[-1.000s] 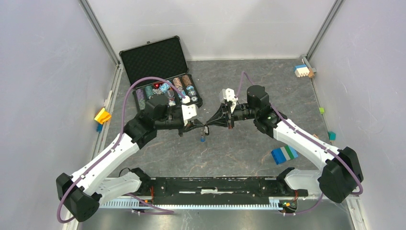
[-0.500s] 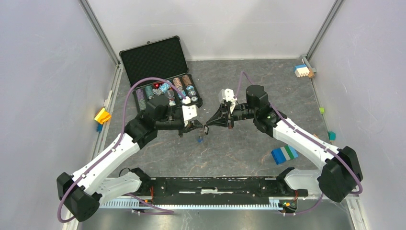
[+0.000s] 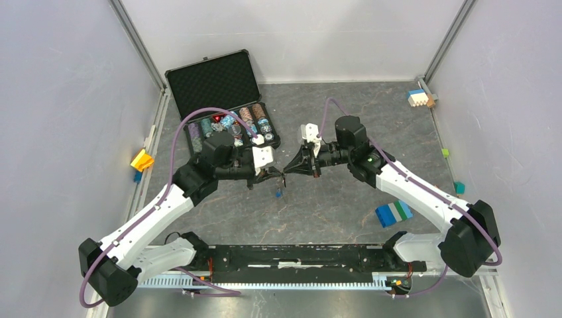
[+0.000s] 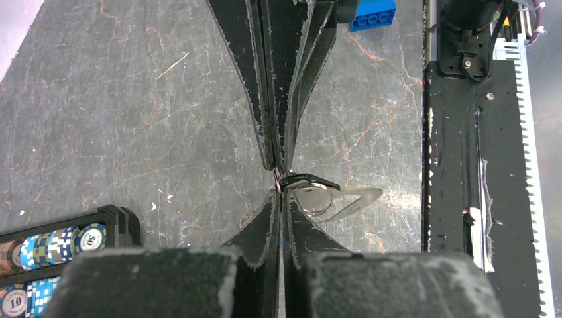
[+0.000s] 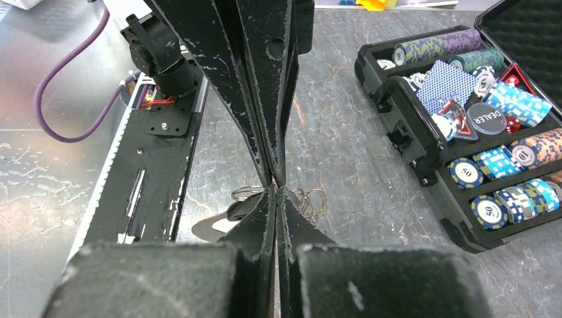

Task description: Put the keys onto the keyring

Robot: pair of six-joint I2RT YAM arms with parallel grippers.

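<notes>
Left gripper (image 3: 277, 173) and right gripper (image 3: 289, 171): both clenched, tip to tip at the keyring (image 5: 310, 198).
Thin wire loops of the keyring show on either side of the meeting fingertips; which pair actually pinches it cannot be told. One key (image 4: 331, 199), with a flat silver blade and a dark head, sits just beside the tips, over the table (image 3: 318, 212). A small blue tag (image 3: 279, 194) lies directly below the tips; whether it hangs or rests cannot be told. The fingers are black, wedge-shaped and scuffed white along the edges. The table is grey and stone-veined. To the left stands an open black case (image 3: 212, 83) with foam-lined lid, holding striped round chips (image 5: 494, 162). A blue and green block (image 3: 393, 213) lies well apart on the right.
</notes>
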